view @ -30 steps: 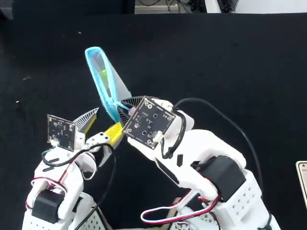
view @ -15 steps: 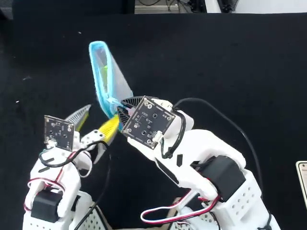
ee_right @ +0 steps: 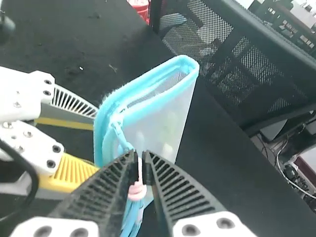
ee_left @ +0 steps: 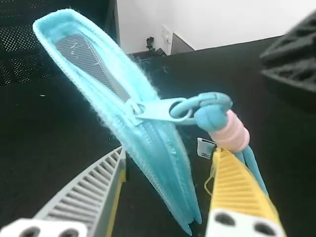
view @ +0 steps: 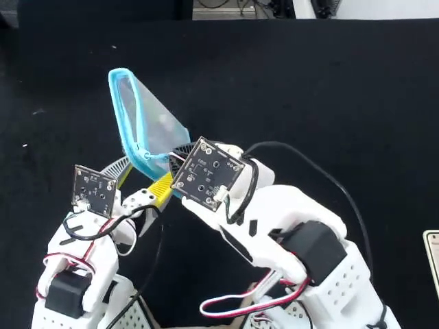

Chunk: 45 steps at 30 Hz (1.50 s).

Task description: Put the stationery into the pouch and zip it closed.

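The pouch (view: 147, 127) was a flat, long-sided sleeve of translucent grey mesh, edged all round with a fuzzy light-blue zipper tape that ran into a rounded loop at its far end. It stood on edge and tilted over the left half of the table (view: 309, 89), just in front of both arms; whether its lower end touched the cloth could not be told. A smooth blue zipper pull (ee_left: 163, 109) sat partway along the tape, linked through a ring to a knotted blue pull cord (ee_left: 249, 158) carrying a soft pink bead (ee_left: 232, 136). The right gripper (ee_right: 139, 157), with black ribbed fingers, was pinched almost together on that pull cord, the bead showing in the narrow gap. The left gripper (ee_left: 170, 153) stood spread wide, its ridged grey finger (ee_left: 89, 192) on one side of the pouch's lower end and its ridged yellow finger (ee_left: 237, 187) on the other, beside the bead. Pale shapes showed dimly through the mesh, too faint to name. The table was covered in matte black cloth, with a pale card (view: 432, 255) at its right edge. Behind it were black perforated panels (ee_right: 256, 69), a white wall (ee_left: 207, 24) and loose cables.
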Tool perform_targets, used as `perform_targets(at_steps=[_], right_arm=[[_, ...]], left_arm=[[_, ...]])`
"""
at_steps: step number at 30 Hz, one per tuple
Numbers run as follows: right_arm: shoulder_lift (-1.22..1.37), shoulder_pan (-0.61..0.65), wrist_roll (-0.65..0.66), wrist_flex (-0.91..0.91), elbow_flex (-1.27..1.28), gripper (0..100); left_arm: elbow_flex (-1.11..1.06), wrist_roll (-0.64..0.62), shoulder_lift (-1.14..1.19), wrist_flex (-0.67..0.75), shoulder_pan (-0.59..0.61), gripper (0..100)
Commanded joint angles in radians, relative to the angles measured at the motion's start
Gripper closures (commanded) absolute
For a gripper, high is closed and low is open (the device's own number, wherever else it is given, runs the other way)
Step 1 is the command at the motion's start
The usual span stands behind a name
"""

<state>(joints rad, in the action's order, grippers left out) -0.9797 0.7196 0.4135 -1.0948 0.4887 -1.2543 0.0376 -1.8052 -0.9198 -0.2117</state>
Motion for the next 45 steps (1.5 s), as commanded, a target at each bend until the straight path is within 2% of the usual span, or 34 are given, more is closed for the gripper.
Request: perform_targets(at_steps=[1, 3, 5, 12, 18, 26, 33, 38, 45], right_arm=[[-0.054, 0.009, -0.002, -0.046, -0.004, 91.0], [-0.076, 0.008, -0.002, -0.074, 0.031, 83.1], [-0.09, 0.009, -0.002, -0.068, 0.088, 79.4], [-0.097, 0.035, -0.002, 0.098, 0.223, 81.9], [-0.097, 0.048, -0.002, 0.16, 0.225, 82.1], [-0.091, 0.048, -0.002, 0.175, 0.228, 82.1], [0.016, 0.054, -0.003, 0.196, 0.182, 82.1], [0.047, 0.054, -0.101, 0.196, 0.157, 82.1], [0.042, 0.051, -0.1, 0.195, 0.13, 82.2]], left_arm=[[0.051, 0.009, 0.005, 0.008, -0.018, 73], [0.051, 0.006, 0.005, 0.008, -0.018, 73], [0.051, 0.005, 0.005, 0.009, -0.025, 73], [0.051, 0.006, 0.009, 0.006, -0.027, 73], [0.044, 0.011, 0.009, 0.006, -0.028, 73], [0.051, 0.008, 0.006, 0.006, -0.028, 73], [0.051, 0.008, 0.006, 0.006, -0.03, 73], [0.053, 0.006, 0.005, 0.006, -0.027, 73], [0.053, 0.005, 0.005, 0.006, -0.028, 73]])
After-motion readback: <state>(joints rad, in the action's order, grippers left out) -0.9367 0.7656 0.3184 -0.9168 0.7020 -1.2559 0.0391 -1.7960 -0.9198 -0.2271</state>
